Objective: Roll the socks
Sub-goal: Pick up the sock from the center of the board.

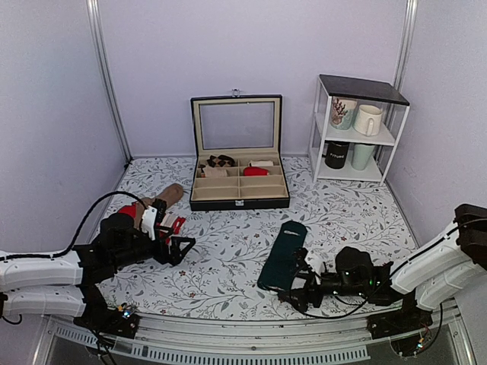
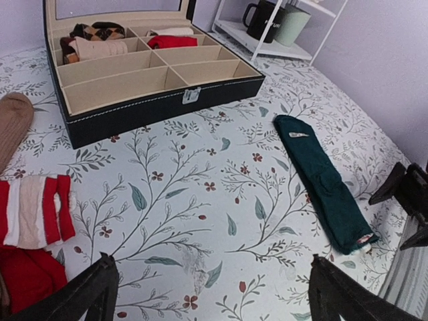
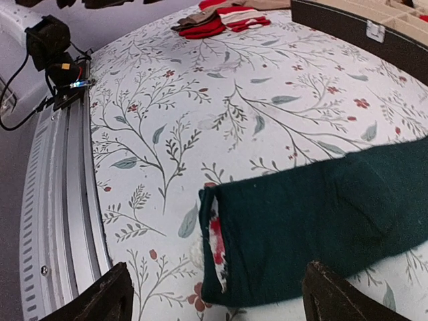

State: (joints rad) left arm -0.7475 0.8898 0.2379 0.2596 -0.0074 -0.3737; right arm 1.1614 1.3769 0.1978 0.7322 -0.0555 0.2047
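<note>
The dark teal socks (image 1: pixel 283 255) lie flat as a long pair on the floral table, right of centre. They also show in the left wrist view (image 2: pixel 324 184) and the right wrist view (image 3: pixel 321 231), where the near end shows a red and white lining. My right gripper (image 1: pixel 298 293) is open, its jaws wide apart, just at the socks' near end (image 3: pixel 214 301). My left gripper (image 1: pixel 183 247) is open and empty over bare table at the left (image 2: pixel 214 294), well away from the socks.
An open black compartment box (image 1: pixel 240 182) with rolled socks stands at the back centre. Red socks (image 2: pixel 33 214) and a tan sock (image 1: pixel 167 196) lie near my left gripper. A white shelf with mugs (image 1: pixel 356 129) stands at the back right. The table's front rail (image 3: pixel 60 200) is close.
</note>
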